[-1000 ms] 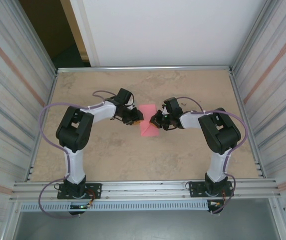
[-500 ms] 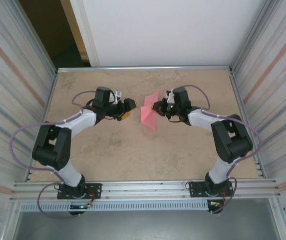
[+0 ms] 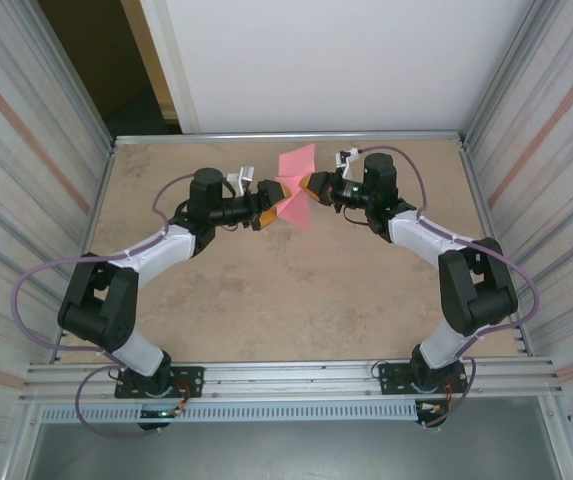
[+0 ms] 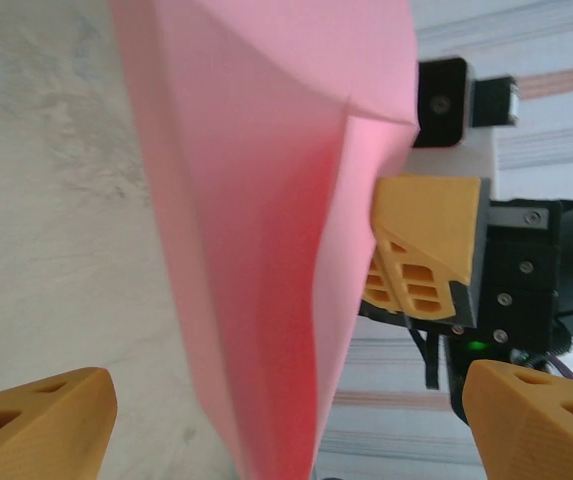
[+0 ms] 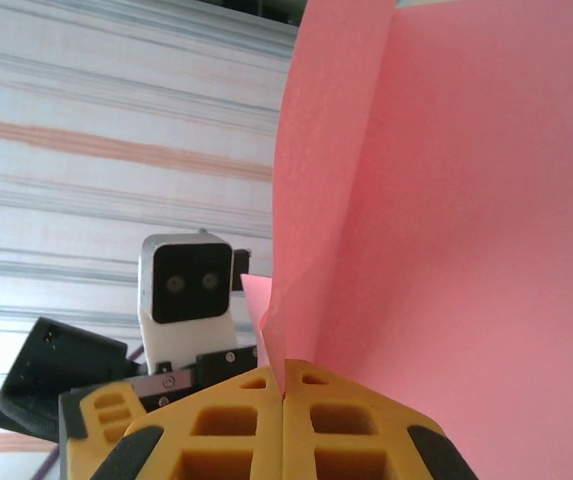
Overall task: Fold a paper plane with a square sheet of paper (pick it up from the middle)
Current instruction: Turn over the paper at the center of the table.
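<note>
1. Where the right gripper (image 5: pixel 284 385) pinches it, the paper (image 3: pixel 294 187) is held up off the table (image 3: pixel 216 290), above the far middle of the surface.
2. The paper is pink, plain and already creased. From above, one flap points toward the back wall (image 3: pixel 346 60) and a pointed flap slants toward the near side.
3. In the left wrist view, a fold ridge runs down the paper, which stands roughly on edge.
4. Right gripper: the fingers are pressed together. The paper's lower edge is clamped in the seam between them, as the right wrist view shows.
5. Left gripper (image 3: pixel 268 205): the fingers (image 4: pixel 46 420) stand wide apart, one at each lower corner of the left wrist view. The paper stands ahead of the gap between them.
6. Contact between the left fingers and the paper cannot be confirmed. From above, the tips lie just beside the paper's left edge, possibly touching it.
7. The two grippers face each other across the paper, left gripper on the left, right gripper on the right.
8. Both arms reach in from the near edge with elbows bent outward. Ribbed side panels (image 3: pixel 26 150) enclose the table on either side.
</note>
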